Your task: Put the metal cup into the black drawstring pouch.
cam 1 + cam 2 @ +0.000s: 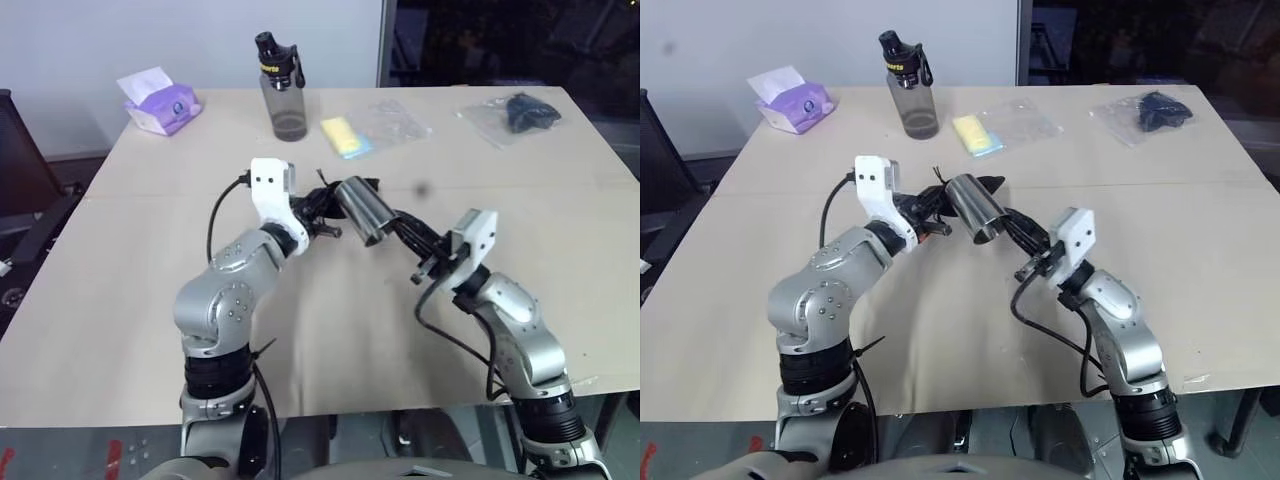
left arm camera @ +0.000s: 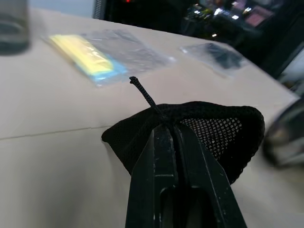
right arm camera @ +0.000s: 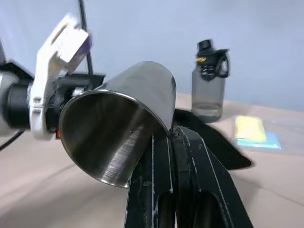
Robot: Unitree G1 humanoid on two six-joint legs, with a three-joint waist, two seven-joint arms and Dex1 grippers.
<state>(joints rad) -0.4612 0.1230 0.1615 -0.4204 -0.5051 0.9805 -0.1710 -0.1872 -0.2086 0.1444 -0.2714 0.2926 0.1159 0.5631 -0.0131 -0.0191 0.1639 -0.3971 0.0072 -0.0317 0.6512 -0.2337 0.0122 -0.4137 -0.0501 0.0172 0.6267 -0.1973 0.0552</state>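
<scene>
Fingers of the left gripper (image 2: 176, 130) are pinched together on the rim of the black drawstring pouch (image 2: 216, 137), right where a cord end pokes up. The pouch hangs off their tips above the tabletop (image 1: 330, 320), its mesh body spreading away beyond them.

To the right, fingers of the right gripper (image 3: 172, 137) are clamped on the wall of the metal cup (image 1: 362, 210) at its open rim, one inside and one outside as far as I can judge. The cup rides at their tips, lifted off the tabletop. Its long axis is tilted: the open mouth faces back along the right fingers and downward, and the closed base points up and away toward the left gripper.

What the next move turns on is that the cup's base sits just beside the pouch, between the two sets of fingers. The pouch lies directly past the base, behind it in the right wrist view. How wide the pouch mouth stands, I cannot tell. Judging from this, the base likely needs lining up with that mouth before the cup is pushed in.
</scene>
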